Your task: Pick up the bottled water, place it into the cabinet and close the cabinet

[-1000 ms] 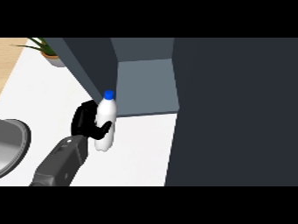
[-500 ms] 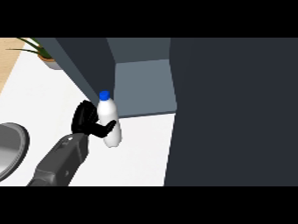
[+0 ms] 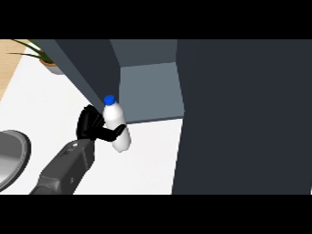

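Black fingers of the left hand (image 3: 94, 128) are curling round the bottle (image 3: 116, 128), holding it just outside the open cabinet (image 3: 151, 93), where its cap is risking striking the left side wall.

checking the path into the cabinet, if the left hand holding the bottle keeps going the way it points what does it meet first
Probably the open cabinet: the left hand, curled round the bottled water, points up-view toward its opening. The cabinet's dark left side wall runs close beside the blue cap and might be brushed first; depth is unclear.
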Robot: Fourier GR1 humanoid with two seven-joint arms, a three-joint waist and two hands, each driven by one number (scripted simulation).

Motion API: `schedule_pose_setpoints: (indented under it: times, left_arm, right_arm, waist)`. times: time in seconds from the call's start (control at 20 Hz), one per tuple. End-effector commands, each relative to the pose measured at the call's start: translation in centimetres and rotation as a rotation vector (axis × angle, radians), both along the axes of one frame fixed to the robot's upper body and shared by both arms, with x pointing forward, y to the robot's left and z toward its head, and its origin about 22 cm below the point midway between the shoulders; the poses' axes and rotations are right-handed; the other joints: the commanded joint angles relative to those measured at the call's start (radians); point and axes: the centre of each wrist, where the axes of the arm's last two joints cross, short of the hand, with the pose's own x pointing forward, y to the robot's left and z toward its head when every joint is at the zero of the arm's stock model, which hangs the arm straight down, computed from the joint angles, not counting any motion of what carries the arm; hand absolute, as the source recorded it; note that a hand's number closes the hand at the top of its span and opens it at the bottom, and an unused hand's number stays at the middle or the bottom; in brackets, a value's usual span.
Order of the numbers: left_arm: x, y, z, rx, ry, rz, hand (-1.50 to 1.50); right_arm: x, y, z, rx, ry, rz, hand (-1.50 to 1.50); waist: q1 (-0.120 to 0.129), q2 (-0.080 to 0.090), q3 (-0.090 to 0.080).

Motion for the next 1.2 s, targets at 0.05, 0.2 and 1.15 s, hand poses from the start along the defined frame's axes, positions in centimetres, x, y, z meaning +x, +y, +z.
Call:
schedule_pose_setpoints:
  times: [0.05, 0.2, 1.15]
  left_arm:
    - [6.7, -8.7, 7.8, -0.009, -0.081, -0.05, 1.5]
    - [6.9, -8.8, 8.0, 0.031, -0.071, -0.007, 1.5]
    - [6.9, -7.5, 7.7, -0.084, -0.08, 0.116, 1.5]
  right_arm:
    - [0.2, -1.4, 0.3, 0.02, -0.005, -0.001, -1.5]
    - [0.0, -1.6, 0.3, 0.004, 0.001, 0.014, -1.5]
    - [1.0, -3.3, 0.3, 0.02, -0.021, 0.043, -1.5]
  waist:
    - [-0.044, 0.028, -0.027]
    - [-0.054, 0.031, -0.027]
    - [-0.07, 0.054, -0.031]
